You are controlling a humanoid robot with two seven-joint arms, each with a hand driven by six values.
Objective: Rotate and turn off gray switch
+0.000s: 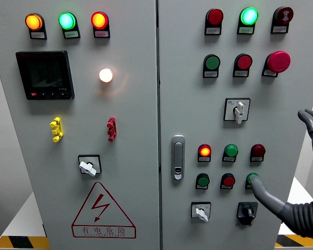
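Even, fairly bright light is falling across the gray control cabinet (141,156), casting only faint shadows under the knobs. The white indicator lamp (106,75) is blowing out to pure white and spreading a warm halo on the panel. The lit green lamps (67,20) are glaring too. The frame is staying sharp, with the cabinet edges leaning slightly outward.

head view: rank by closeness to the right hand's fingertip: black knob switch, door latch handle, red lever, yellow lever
From the right hand:
1. Black knob switch, just below-left.
2. Door latch handle, right door's left edge.
3. Red lever, left door.
4. Yellow lever, farther left.
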